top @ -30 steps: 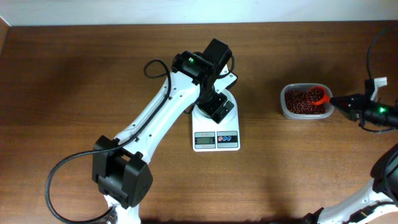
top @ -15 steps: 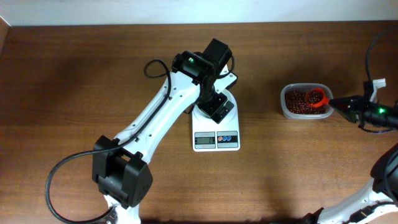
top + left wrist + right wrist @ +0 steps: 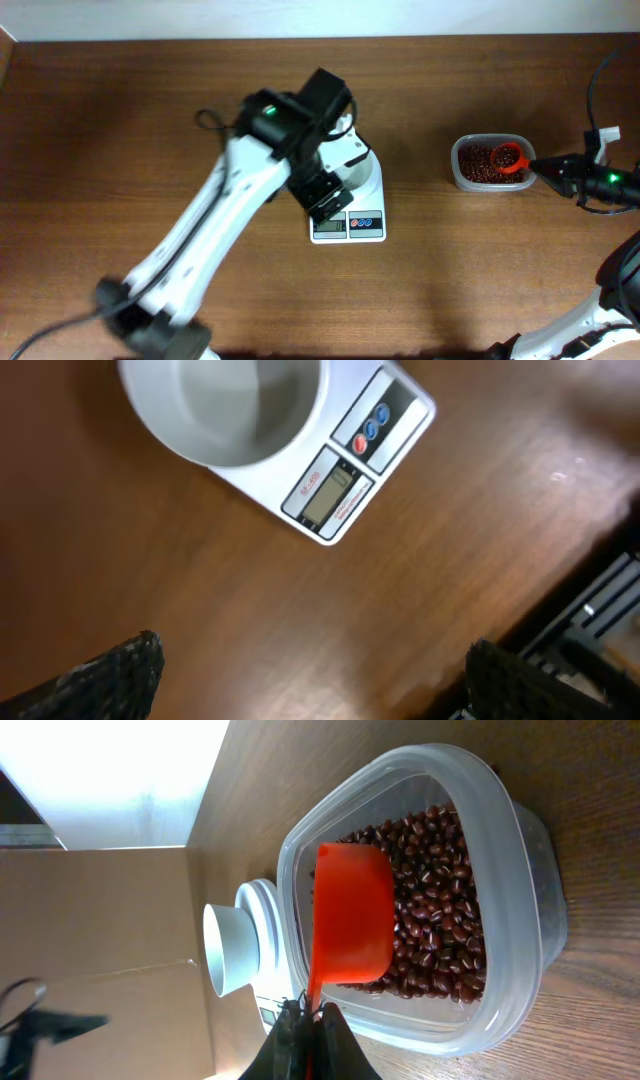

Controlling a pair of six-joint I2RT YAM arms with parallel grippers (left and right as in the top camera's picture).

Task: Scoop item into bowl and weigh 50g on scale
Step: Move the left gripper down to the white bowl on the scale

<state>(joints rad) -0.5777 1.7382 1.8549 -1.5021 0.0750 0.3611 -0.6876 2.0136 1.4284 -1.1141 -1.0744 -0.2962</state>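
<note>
The white bowl (image 3: 364,166) stands on the white scale (image 3: 366,225), and it looks empty in the left wrist view (image 3: 225,410), where the scale (image 3: 385,435) shows its display and buttons. My left gripper (image 3: 326,197) is open and empty, just left of the bowl, with its fingers (image 3: 320,685) wide apart over bare wood. My right gripper (image 3: 545,166) is shut on the handle of an orange scoop (image 3: 510,157), which sits over the beans (image 3: 480,166). In the right wrist view the gripper (image 3: 305,1020) holds the scoop (image 3: 350,915) above the beans (image 3: 440,920).
The beans lie in a clear plastic tub (image 3: 457,165) at the right, also in the right wrist view (image 3: 515,950). A black cable (image 3: 600,70) hangs at the far right. A pale wall runs along the table's back edge.
My left arm has swung left and toward the front, off the bowl, uncovering more of it. The scoop has shifted slightly in the tub; the right arm has hardly moved.
</note>
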